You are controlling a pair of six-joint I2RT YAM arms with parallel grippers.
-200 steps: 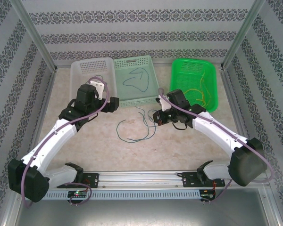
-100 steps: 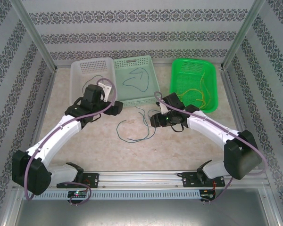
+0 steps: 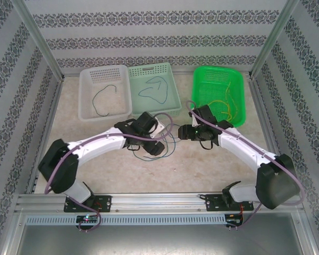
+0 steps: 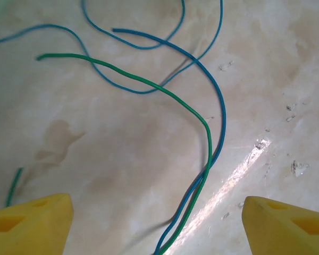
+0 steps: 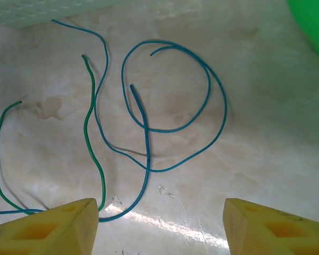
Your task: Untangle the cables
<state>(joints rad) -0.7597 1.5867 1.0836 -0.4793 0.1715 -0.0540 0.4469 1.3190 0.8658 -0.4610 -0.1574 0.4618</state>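
Note:
Loose blue and green cables (image 3: 169,142) lie tangled on the table between my two grippers. My left gripper (image 3: 153,147) hovers low over them and is open. In the left wrist view a green cable (image 4: 165,93) and a blue cable (image 4: 221,111) run twisted together down between its yellow fingers (image 4: 32,223). My right gripper (image 3: 183,132) is open above the table. Ahead of it a blue cable (image 5: 210,90) coils in a loop, and a green cable (image 5: 86,133) passes close to its left finger (image 5: 48,228). Nothing is gripped.
Three baskets stand at the back: a white one (image 3: 86,95) holding a dark wire, a pale green one (image 3: 173,87) holding a blue-green wire, and a bright green one (image 3: 239,90) holding yellow wires (image 3: 227,106). Patterned walls and metal posts enclose the table.
My left arm has swung from the white basket to the table's middle, its gripper now low over the cables. The right gripper has drifted slightly right and down.

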